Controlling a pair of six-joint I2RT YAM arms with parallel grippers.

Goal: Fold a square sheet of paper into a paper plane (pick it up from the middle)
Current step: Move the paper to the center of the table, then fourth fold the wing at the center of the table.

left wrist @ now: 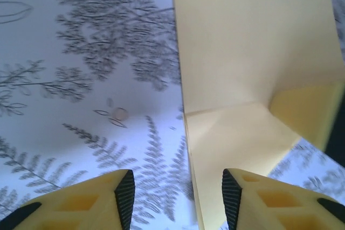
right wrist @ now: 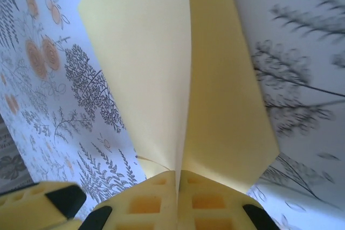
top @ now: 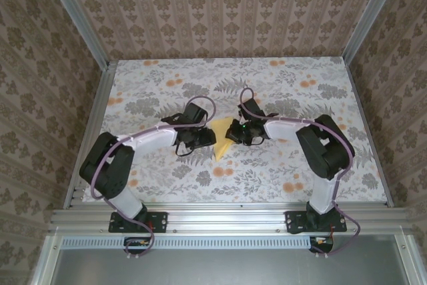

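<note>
- Where the two arms meet over the middle of the table (top: 287, 171), the sheet of paper (top: 222, 139) is seen between the two grippers, a pale-yellow shape that is already partly folded.
- The right gripper (right wrist: 177, 179) is closed fully, and a crease of the sheet is pinched between its yellow fingers (right wrist: 145, 203).
- From that pinch, two panels of the paper are spread away from the gripper in the right wrist view, one to the left and one to the right, with the fold line running between them.
- The left gripper (left wrist: 178, 189) is held partly open, its black-padded fingers set apart, and nothing is gripped by it.
- In the left wrist view, the straight left edge of the sheet is seen running from the far side down into the gap between the fingers, nearer the right one; whether the paper is touched by that finger cannot be told.
- A folded flap is shown at the right of that view.
- The table surface is printed with grey ferns and orange flowers.
</note>
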